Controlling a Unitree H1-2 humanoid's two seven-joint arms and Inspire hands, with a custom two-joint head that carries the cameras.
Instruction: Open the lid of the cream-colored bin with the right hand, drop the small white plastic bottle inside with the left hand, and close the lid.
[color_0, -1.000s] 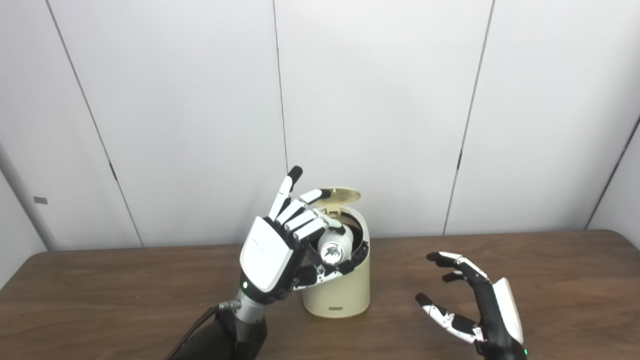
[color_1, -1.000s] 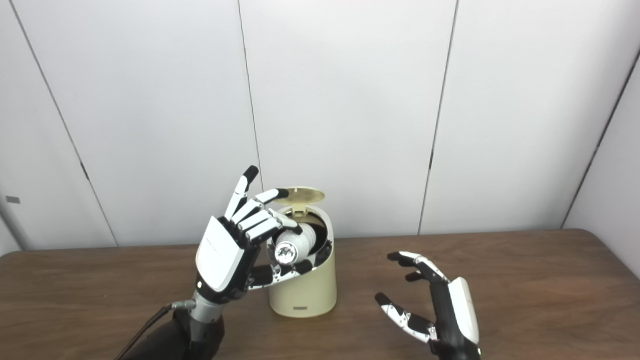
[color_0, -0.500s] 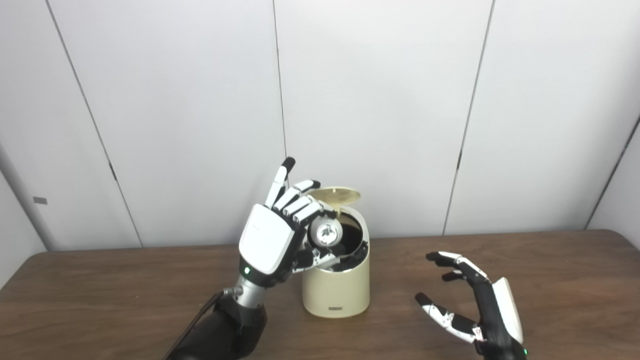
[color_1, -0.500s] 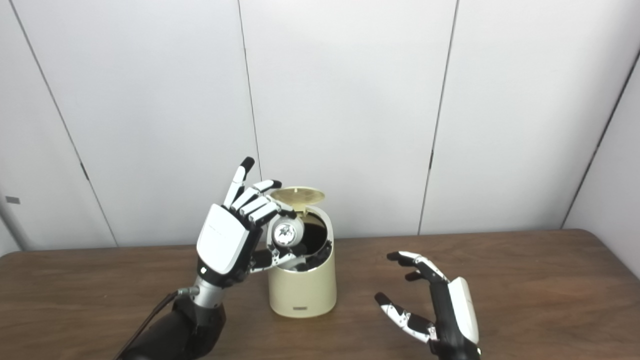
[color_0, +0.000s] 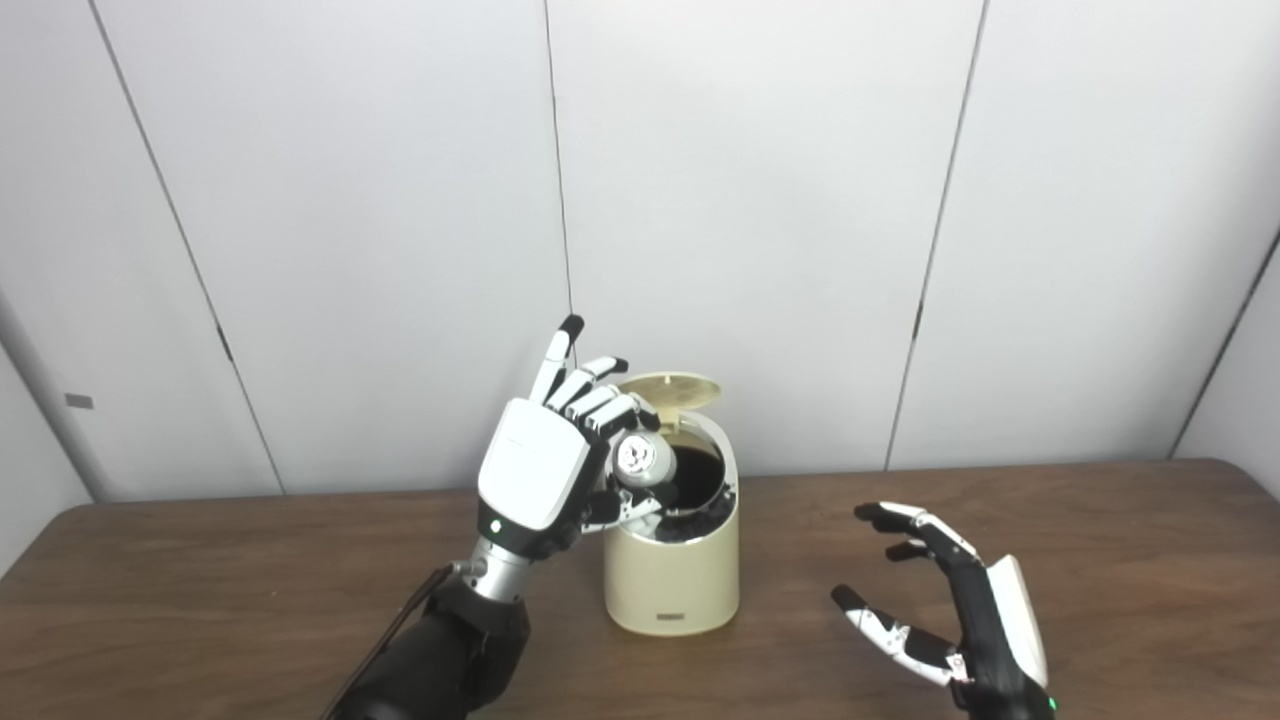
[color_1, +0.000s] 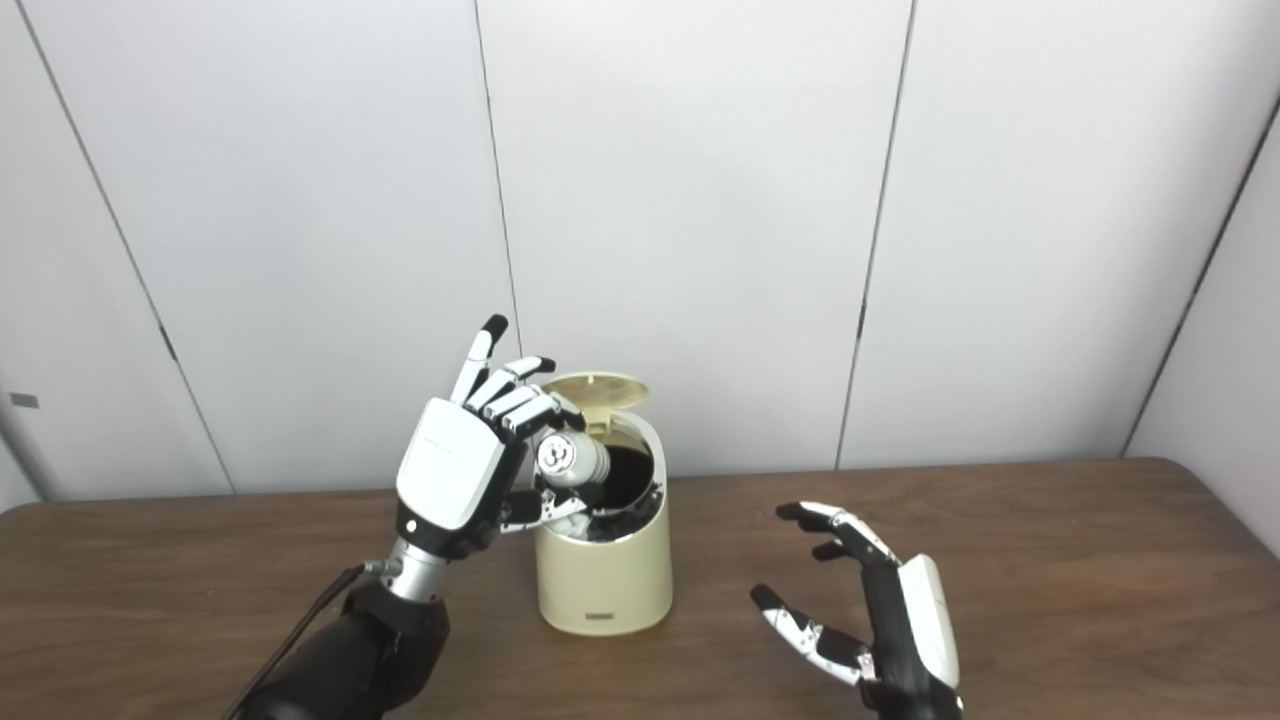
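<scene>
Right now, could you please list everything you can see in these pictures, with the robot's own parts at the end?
Bin: one, cream, standing upright on the table between the two hands.
Lid: one, cream, tipped up at the back of the bin, leaving it open.
Bottle: one, small and white, tilted over the bin's opening.
Table: one, dark brown wood, across the foreground.
Wall: white panels with dark seams, behind the table.
Left hand: one, white and black, beside the bin's left rim, closed on the bottle.
Right hand: one, white and black, low over the table right of the bin, open, holding nothing.
</scene>
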